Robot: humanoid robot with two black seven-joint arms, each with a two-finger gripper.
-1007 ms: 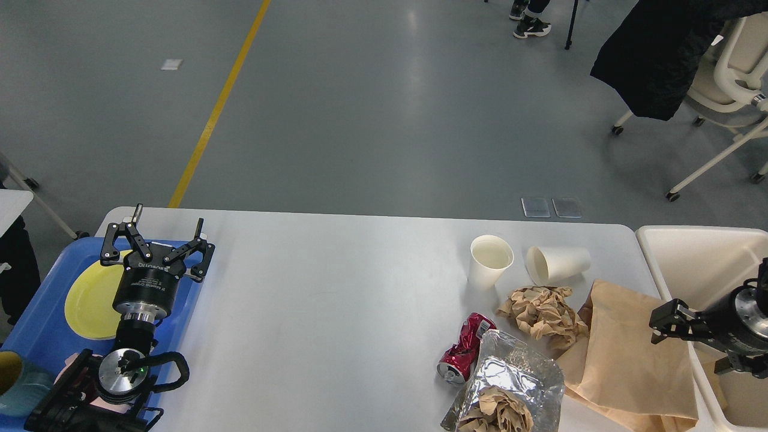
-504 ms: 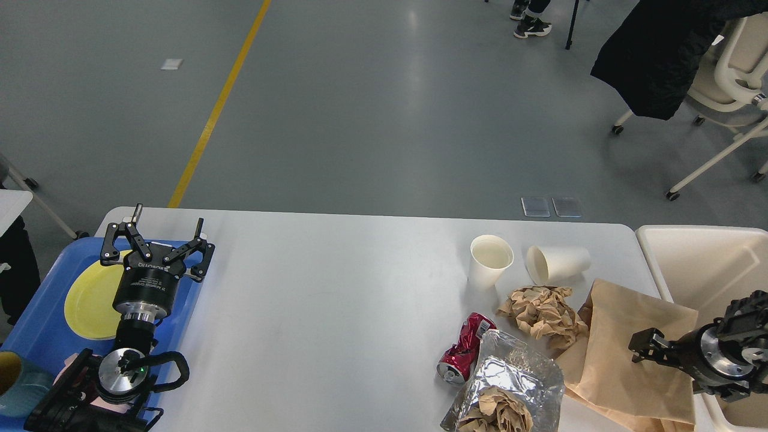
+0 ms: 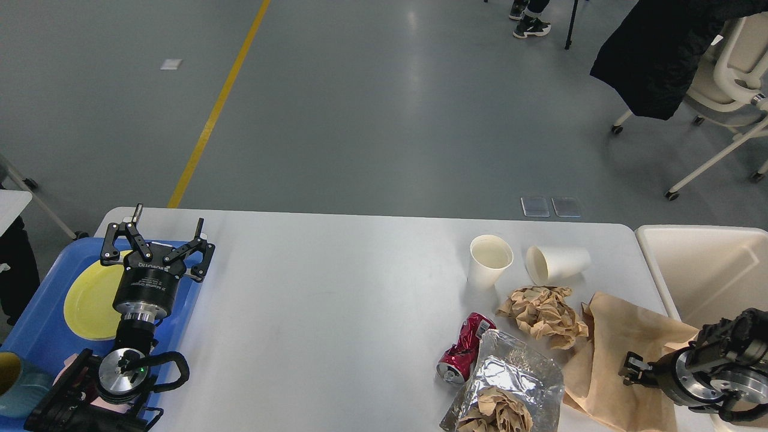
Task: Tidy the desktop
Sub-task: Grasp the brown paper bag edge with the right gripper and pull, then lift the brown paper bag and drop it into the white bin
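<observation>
Over the blue tray (image 3: pixel 36 327) our left gripper (image 3: pixel 157 240) hovers, fingers spread; the desktop (image 3: pixel 336 300) spans mid-frame — our right gripper (image 3: pixel 631 369) meets the brown paper bag (image 3: pixel 618 348), fingers indistinguishable.

White desktop (image 3: pixel 336 300) holds 2 paper cups (image 3: pixel 490 260), can (image 3: pixel 465 356), bags (image 3: pixel 624 354).

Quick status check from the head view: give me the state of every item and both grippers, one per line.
left gripper: open, empty, above the blue tray
right gripper: over the brown paper bag, fingers unclear
standing paper cup: upright
second paper cup: on its side
soda can: crushed, lying down
brown paper wad: crumpled
foil bag: open, paper inside
yellow plate: flat in tray
cream bin: open
</observation>
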